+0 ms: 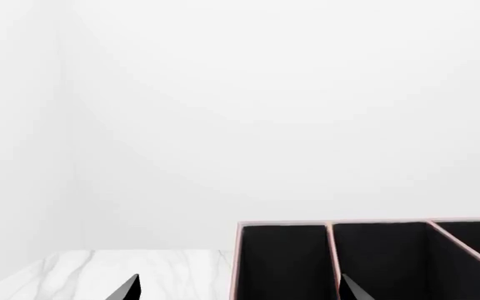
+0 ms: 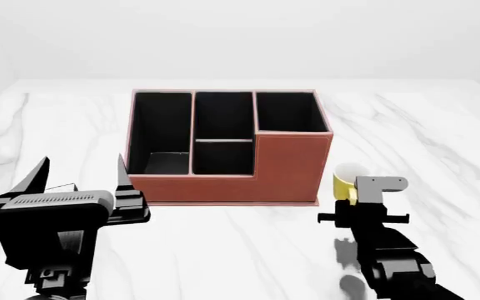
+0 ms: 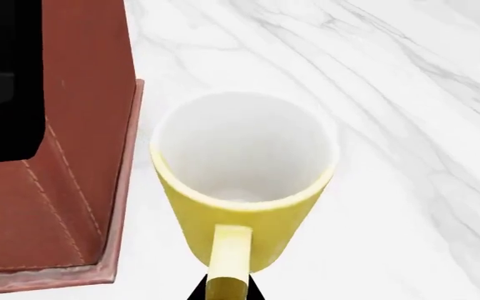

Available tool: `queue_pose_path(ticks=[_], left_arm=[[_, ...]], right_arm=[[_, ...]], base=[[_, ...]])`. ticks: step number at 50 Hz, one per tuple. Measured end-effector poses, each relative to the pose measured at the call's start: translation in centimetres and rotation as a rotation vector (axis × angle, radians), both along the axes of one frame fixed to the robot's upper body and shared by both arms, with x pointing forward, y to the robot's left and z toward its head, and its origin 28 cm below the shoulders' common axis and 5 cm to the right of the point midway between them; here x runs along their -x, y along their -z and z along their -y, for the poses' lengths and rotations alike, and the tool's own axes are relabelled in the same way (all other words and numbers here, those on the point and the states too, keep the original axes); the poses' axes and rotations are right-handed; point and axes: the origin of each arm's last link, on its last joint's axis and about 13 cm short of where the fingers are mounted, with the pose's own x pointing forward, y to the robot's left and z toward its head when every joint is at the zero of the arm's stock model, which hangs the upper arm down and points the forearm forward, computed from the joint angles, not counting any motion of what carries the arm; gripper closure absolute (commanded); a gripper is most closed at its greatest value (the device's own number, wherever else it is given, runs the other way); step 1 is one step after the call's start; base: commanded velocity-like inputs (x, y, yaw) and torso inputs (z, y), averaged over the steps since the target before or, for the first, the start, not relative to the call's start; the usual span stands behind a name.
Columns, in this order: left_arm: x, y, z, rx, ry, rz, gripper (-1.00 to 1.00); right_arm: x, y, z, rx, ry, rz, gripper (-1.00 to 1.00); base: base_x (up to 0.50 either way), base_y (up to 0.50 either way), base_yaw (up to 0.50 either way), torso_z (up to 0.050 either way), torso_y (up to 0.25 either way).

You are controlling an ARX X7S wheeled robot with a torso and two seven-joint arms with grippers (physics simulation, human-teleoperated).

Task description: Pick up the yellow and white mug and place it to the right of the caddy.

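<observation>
The yellow and white mug (image 2: 346, 178) is upright just right of the caddy (image 2: 286, 169), a small gap from its base lip. In the right wrist view the mug (image 3: 244, 187) shows its white inside, with the caddy's (image 3: 73, 125) brown side wall beside it. My right gripper (image 2: 352, 199) is shut on the mug's yellow handle (image 3: 227, 256), whose sides are pinched by the dark fingertips (image 3: 197, 292). I cannot tell whether the mug rests on the table. My left gripper (image 2: 82, 172) is open and empty at the caddy's front left; its wrist view looks into the black compartments (image 1: 374, 256).
The white marble table (image 2: 223, 250) stretches around the caddy on all sides. A plain white wall stands behind it. Nothing else shows on the tabletop.
</observation>
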Motion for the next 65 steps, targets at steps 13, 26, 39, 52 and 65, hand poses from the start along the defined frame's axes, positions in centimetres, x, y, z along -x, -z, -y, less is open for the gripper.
queue_pose_path(ticks=[13, 26, 39, 52, 65], left_arm=[[0.1, 0.0, 0.0, 0.001, 0.001, 0.002, -1.00], [0.0, 0.0, 0.1, 0.000, 0.006, 0.002, -1.00], [0.2, -0.2, 0.3, -0.003, 0.010, 0.004, -1.00], [1.0, -0.5, 0.6, -0.010, 0.009, 0.015, -1.00], [1.6, -0.7, 0.7, -0.020, 0.009, 0.025, -1.00]], right_arm=[[0.5, 0.1, 0.1, -0.012, 0.007, -0.009, -1.00], [1.8, -1.9, 0.3, -0.014, 0.020, 0.063, -1.00], [5.6, -3.8, 0.4, 0.002, -0.007, 0.136, -1.00], [10.1, -5.9, 0.8, 0.014, -0.019, 0.211, -1.00], [13.3, -8.3, 0.9, 0.029, -0.026, 0.281, -1.00]], base=[[0.00, 0.00, 0.00, 0.000, 0.000], [0.00, 0.00, 0.00, 0.000, 0.000], [0.00, 0.00, 0.00, 0.000, 0.000], [0.00, 0.00, 0.00, 0.000, 0.000], [0.00, 0.00, 0.00, 0.000, 0.000]])
